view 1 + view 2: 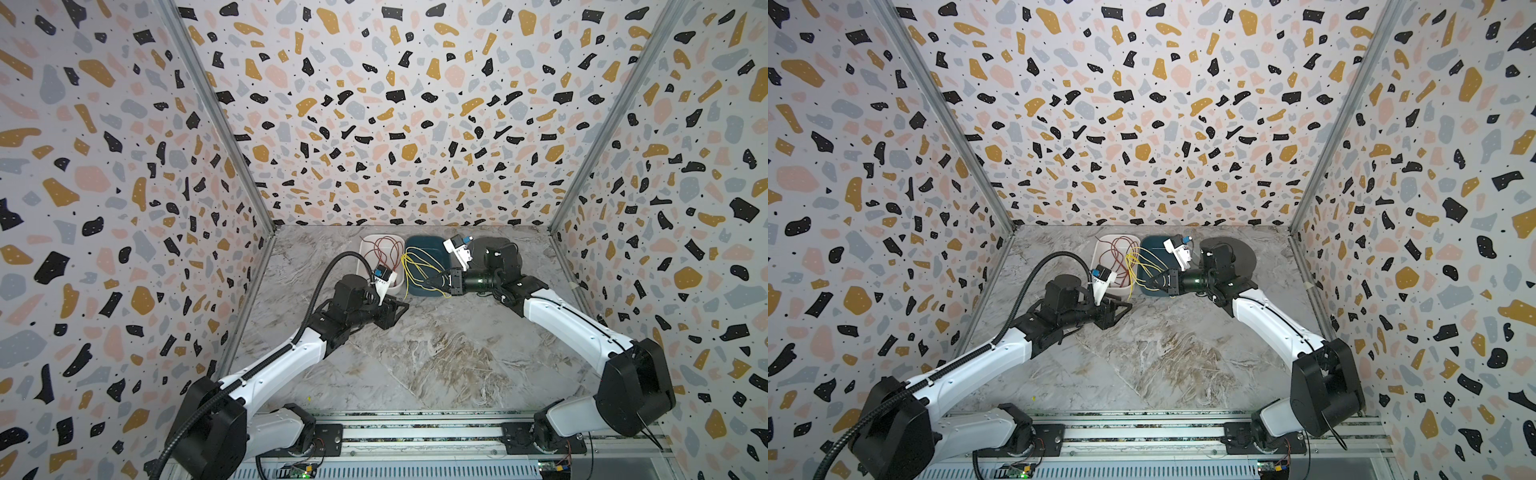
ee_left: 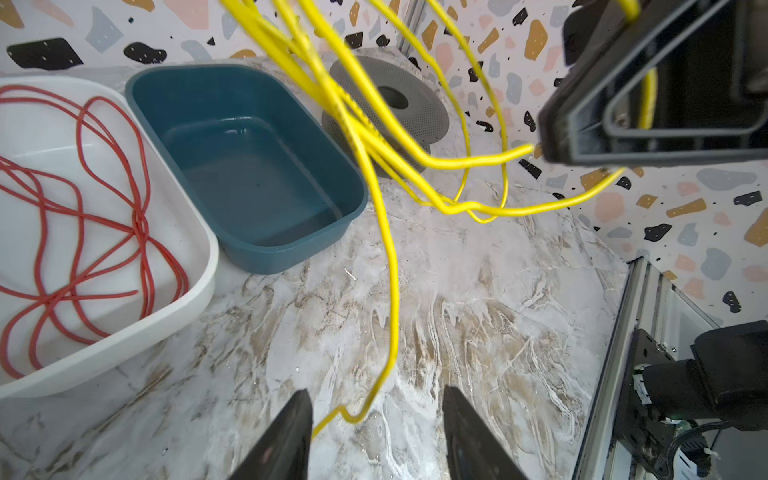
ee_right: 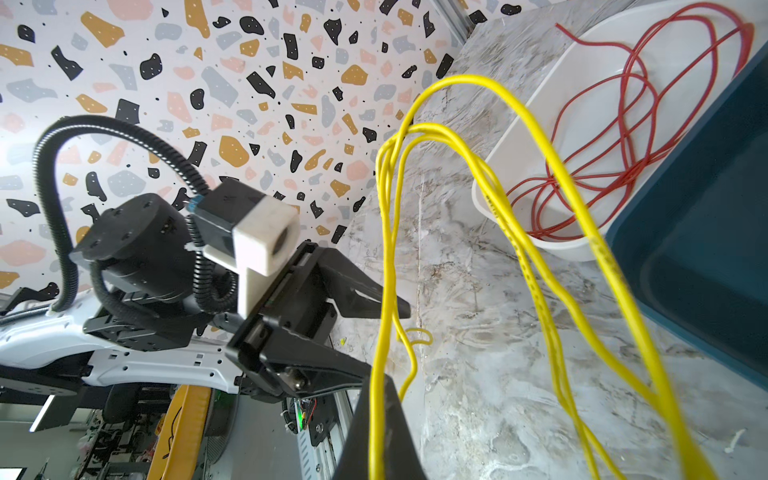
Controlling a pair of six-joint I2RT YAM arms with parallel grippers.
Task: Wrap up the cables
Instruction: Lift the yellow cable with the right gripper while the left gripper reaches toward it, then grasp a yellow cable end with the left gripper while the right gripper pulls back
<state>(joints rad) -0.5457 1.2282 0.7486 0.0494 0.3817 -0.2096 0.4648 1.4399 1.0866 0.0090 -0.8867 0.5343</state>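
Note:
A yellow cable [image 1: 419, 266] hangs in several loose loops above the blue bin [image 1: 424, 242]. My right gripper [image 1: 430, 282] is shut on it; the wrist view shows the strands pinched at the jaws [image 3: 384, 386]. One yellow tail [image 2: 388, 249] hangs down and runs between the fingers of my left gripper [image 2: 376, 415], touching one finger [image 2: 299, 432]. Those jaws stand apart, open, well above the table in front of the white bin [image 1: 365, 245]. The dark red cable [image 2: 141, 224] lies coiled loosely in the white bin [image 2: 208, 257].
A grey spool [image 2: 386, 99] lies flat to the right of the blue bin [image 2: 249, 166], at the back wall by my right arm. Patterned walls close in the back and both sides. The marble table [image 1: 415, 361] reaches to a metal rail at the front.

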